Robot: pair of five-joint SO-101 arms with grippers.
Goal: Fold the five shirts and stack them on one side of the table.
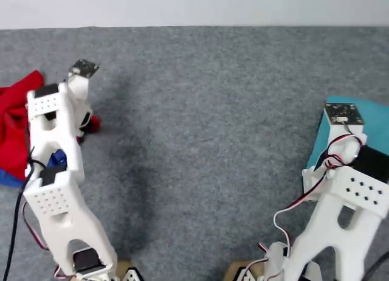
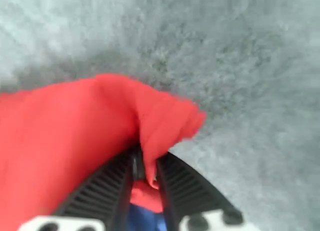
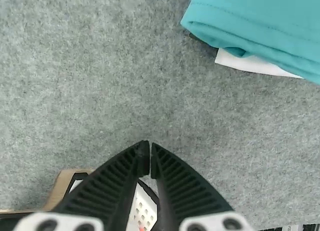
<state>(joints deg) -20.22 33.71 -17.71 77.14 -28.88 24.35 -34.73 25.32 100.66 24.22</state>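
**Inspector:** Position of the shirts?

**Assessor:** The red shirt [image 1: 15, 120] lies bunched at the edge of the grey surface [image 1: 213, 123] on the left arm's side; a blue shirt [image 1: 9, 179] shows beneath it; a teal shirt [image 3: 260, 26] lies flat at the edge on the right arm's side, with a white layer [image 3: 250, 65] under its corner.

**Inspector:** Condition of each claw?

**Assessor:** The left claw [image 2: 145, 171] is clamped on a fold of the red shirt; the cloth is pinched between its black ribbed fingers [image 2: 100, 191], and the fold juts out over bare surface. The right claw [image 3: 150, 153] is closed, tips touching, gripping nothing; it hangs over bare surface, near the teal shirt's corner but apart from it.
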